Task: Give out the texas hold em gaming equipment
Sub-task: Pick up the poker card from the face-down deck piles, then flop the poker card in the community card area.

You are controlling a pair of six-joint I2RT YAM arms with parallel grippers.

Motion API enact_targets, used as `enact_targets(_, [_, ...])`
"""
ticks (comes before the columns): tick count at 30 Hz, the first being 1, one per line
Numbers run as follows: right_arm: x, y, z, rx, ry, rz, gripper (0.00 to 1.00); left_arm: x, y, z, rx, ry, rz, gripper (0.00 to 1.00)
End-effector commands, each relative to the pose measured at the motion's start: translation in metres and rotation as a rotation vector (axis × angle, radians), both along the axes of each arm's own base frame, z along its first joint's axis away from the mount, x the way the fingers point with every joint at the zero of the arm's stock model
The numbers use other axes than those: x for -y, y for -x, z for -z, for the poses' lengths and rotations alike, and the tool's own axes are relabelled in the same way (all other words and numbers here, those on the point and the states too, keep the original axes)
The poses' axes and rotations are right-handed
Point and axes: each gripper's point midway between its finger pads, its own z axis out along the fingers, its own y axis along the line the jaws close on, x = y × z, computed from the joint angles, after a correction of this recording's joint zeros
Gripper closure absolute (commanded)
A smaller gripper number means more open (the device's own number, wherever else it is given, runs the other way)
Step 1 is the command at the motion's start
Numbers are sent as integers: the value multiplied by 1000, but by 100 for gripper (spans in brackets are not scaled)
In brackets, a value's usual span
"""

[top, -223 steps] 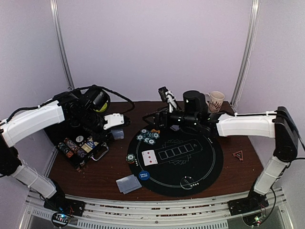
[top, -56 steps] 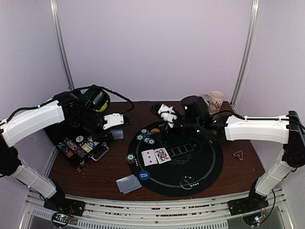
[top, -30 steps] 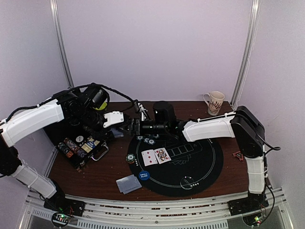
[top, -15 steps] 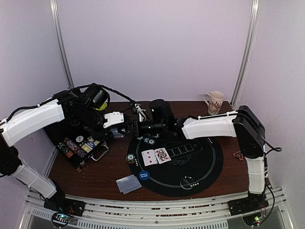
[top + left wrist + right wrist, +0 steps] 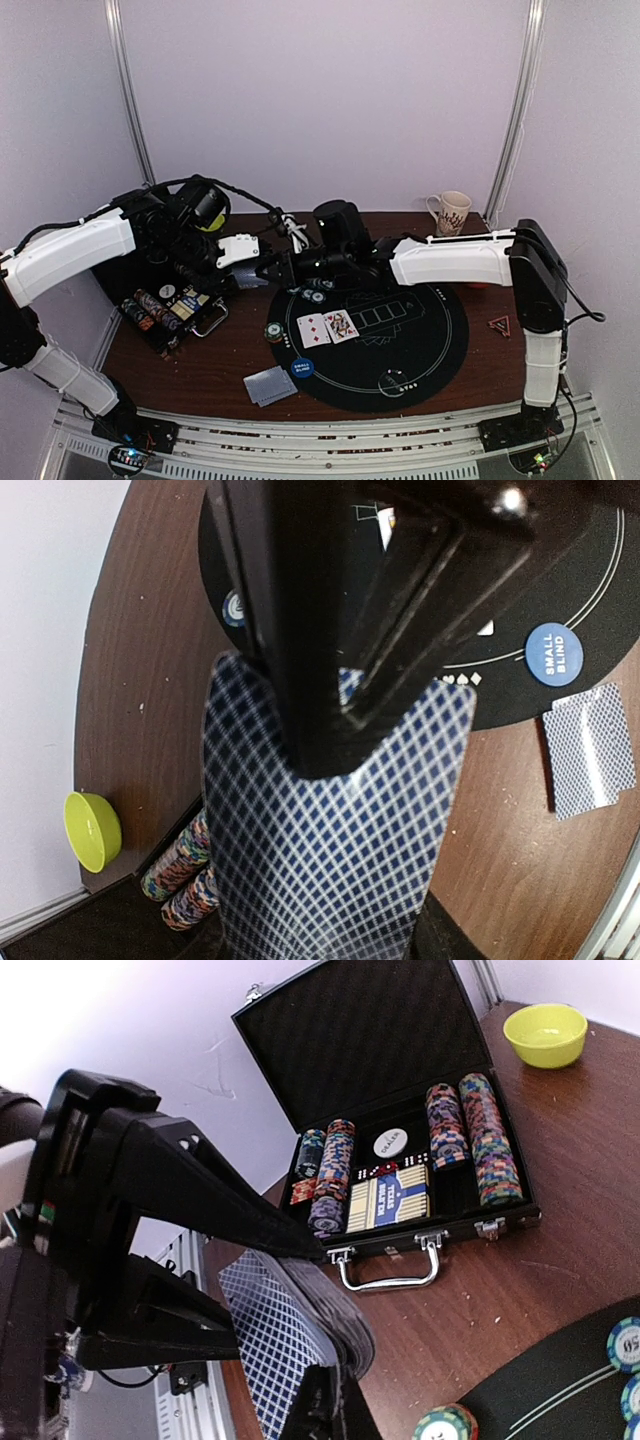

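Blue criss-cross-backed deck of playing cards (image 5: 330, 830) is sitting squeezed in my left gripper (image 5: 245, 280), just beside my right gripper (image 5: 280, 268), which is pinching shut; I cannot tell if it has caught anything. I am planning a slow pull, so only one slides off.

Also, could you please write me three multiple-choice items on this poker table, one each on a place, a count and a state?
1. The black hard chip case is: A shut; B overturned; C open, lid raised.
2. How many face-up white playing cards lie on the black round felt mat? A two; B four; C none.
3. Where is the blue round SMALL BLIND disc? A inside the case; B on the mat's near-left edge; C under the cards.
Answers: C, its lid stands raised; A, two lie side by side; B, it sits on the mat's rim.
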Motion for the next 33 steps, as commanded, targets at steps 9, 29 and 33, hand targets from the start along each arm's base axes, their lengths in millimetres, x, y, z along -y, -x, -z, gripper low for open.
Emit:
enact_targets(9, [59, -2, -30, 109, 156, 42, 100, 2, -5, -4, 31, 19, -1, 54])
enact_targets(29, [257, -79, 45, 958, 1115, 220, 100, 2, -4, -4, 26, 27, 3, 54])
enact_targets(33, [242, -76, 78, 1064, 1199, 93, 100, 3, -4, -4, 22, 31, 3, 54])
